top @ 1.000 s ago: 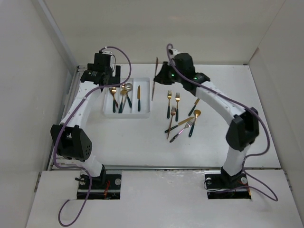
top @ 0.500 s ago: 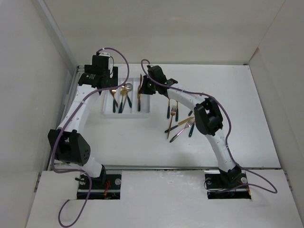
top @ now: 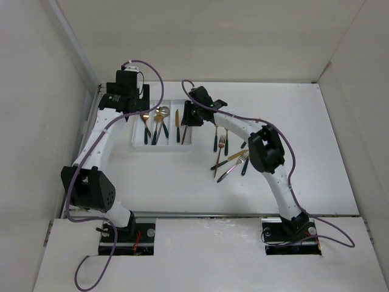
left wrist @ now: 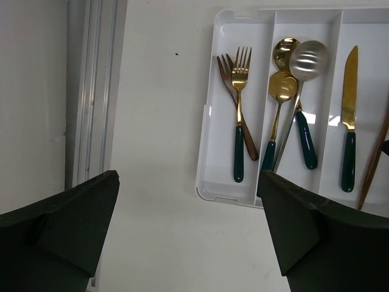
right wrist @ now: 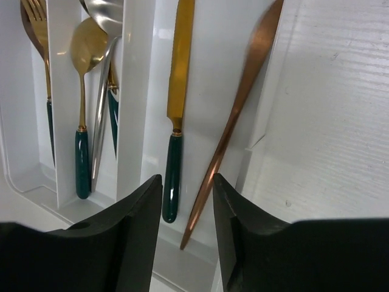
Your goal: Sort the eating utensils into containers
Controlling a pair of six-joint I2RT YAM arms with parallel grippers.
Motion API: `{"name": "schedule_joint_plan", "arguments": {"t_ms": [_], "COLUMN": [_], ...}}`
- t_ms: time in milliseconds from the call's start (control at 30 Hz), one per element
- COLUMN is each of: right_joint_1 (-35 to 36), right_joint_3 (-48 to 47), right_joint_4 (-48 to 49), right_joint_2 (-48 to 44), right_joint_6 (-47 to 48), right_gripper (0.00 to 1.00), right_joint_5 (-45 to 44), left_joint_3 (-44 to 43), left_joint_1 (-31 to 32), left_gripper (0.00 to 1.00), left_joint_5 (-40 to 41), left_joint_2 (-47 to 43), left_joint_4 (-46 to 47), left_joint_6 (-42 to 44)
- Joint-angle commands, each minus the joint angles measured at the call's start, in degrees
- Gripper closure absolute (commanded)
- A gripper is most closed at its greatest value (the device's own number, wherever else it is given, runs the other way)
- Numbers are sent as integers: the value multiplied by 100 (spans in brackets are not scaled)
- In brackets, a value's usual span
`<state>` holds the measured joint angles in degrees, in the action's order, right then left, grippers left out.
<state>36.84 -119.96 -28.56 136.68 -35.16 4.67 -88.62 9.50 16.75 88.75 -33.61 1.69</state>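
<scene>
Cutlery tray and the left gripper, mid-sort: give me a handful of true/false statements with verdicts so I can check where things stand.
1. The tray's left compartment holds two forks. True: a gold fork and a copper fork.
2. The middle compartment holds only knives. False: it holds spoons, two gold spoons and a silver slotted spoon.
3. The copper knife lies aslant in the right compartment, beside the gold knife. True.
4. The left gripper is holding a fork. False: it is open and empty.
5. Every utensil is in the tray. False: a cluster of loose utensils lies on the table right of the tray.
</scene>
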Motion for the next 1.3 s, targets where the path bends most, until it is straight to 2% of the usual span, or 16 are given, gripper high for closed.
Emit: {"name": "schedule_joint_plan", "arguments": {"t_ms": [0,167,200,300,333,500,567,767,867,1000,1200,1267], "right_joint_1": [34,-18,-106,-352,-623,-1740,-2222,-2857,-2998,-3051,-3104,-3156], "right_joint_3": [-238,-46,68,998,1654,3766,4547,5676,5914,5984,5984,5984], "right_joint_4": [-45,-45,-45,149,218,360,360,298,298,184,122,122], "right_joint_2": [-203,-1079,-1308,-2450,-2767,-4865,-5369,-6838,-7180,-7366,-7480,-7481], "right_joint_6": [210,281,281,71,-17,-237,-237,-176,-114,131,439,440], "right_gripper": [55,55,55,51,50,47,47,45,45,45,45,45], "right_joint_5": [-115,-264,-430,-738,-974,-1179,-1353,-1442,-1442,-1495,-1548,-1548], "left_joint_3": [-24,-156,-251,-542,-699,-824,-824,-1210,-1500,-1834,-1834,-1765], "left_joint_1": [-27,26,148,447,770,2115,2652,3549,3664,3717,3717,3717], "left_gripper": [0,0,0,0,0,2,2,2,3,18,43,46], "left_joint_5": [-58,-347,-653,-1207,-1297,-1692,-1921,-2132,-2203,-2142,-1807,-1877], "left_joint_2": [-183,-183,-130,10,72,634,1003,2082,2479,3243,3587,3641], "left_joint_4": [135,-58,-58,-304,-365,-682,-682,-577,-507,-507,-507,-507], "left_joint_6": [42,146,225,349,436,578,578,578,385,217,217,165]}}
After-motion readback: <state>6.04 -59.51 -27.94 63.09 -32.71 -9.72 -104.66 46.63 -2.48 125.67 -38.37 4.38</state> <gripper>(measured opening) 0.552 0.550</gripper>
